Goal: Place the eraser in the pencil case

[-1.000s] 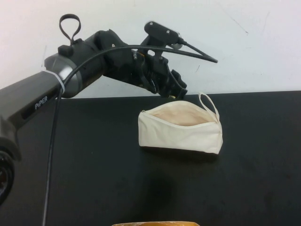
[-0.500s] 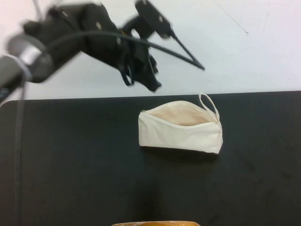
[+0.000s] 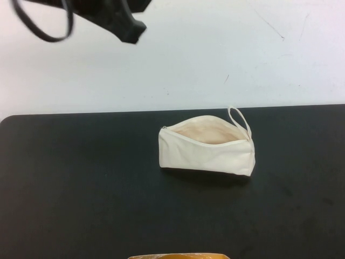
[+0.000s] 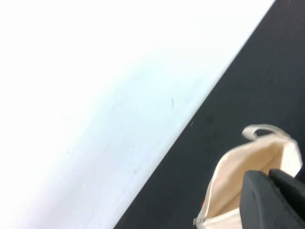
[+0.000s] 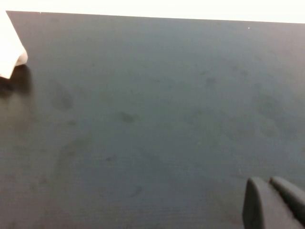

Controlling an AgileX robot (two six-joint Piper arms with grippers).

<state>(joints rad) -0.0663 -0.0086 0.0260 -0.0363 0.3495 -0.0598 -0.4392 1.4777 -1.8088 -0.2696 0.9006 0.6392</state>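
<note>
The pencil case (image 3: 206,144) sits on the black table (image 3: 81,183), a bit right of the middle and toward the far edge. It's unzipped along the top, so the beige lining shows through the gap, and its thin loop strap (image 3: 239,120) sticks up at the right end. The eraser isn't visible in any view; can't tell from here if it's inside the case.

The left pincer (image 3: 126,29) is way up at the top left of the high view, in front of the white wall (image 3: 215,54) and well clear of the table, with a black cable (image 3: 46,29) looping beside it. Only a dark tip shows, but it's fully shut and isn't holding anything.

The right pincer (image 5: 274,202) only shows in its own wrist view, low over bare table, well apart from the case. Its two dark fingertips sit pressed together with nothing between them.
</note>
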